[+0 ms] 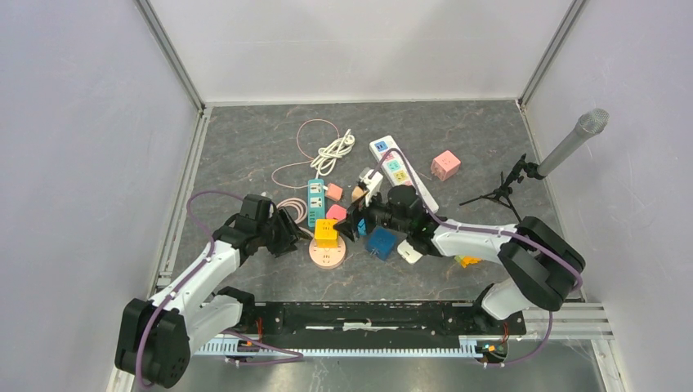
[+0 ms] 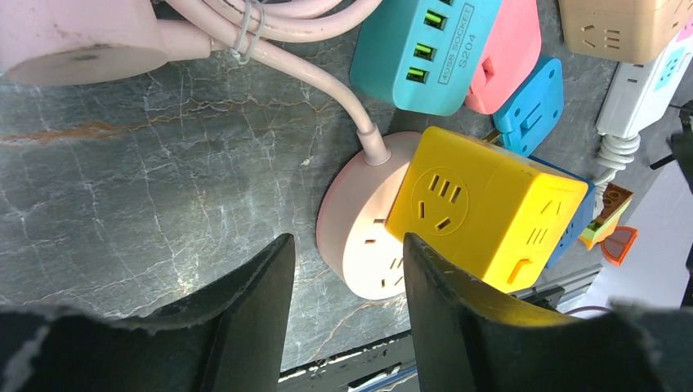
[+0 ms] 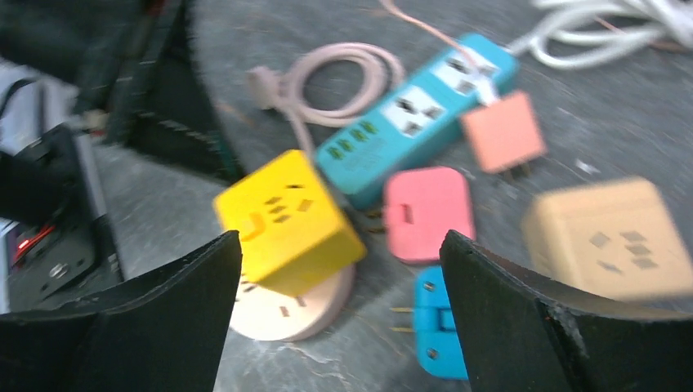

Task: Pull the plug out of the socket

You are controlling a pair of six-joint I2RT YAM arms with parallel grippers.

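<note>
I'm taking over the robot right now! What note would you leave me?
Left gripper: open, empty, close beside the round pink socket.
Right gripper: open wide, empty, facing the yellow cube plug.
Things: the yellow cube plug sits on top of the round pink socket, among other adapters.
Done: arms in place; plug not yet off.
Left: probably grip the cube and pull it up while the socket is held down.

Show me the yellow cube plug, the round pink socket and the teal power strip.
yellow cube plug (image 2: 441,196), left wrist view, holed face.
round pink socket (image 2: 359,241), left wrist view, bare top face.
teal power strip (image 2: 417,49), left wrist view, USB end.
</note>
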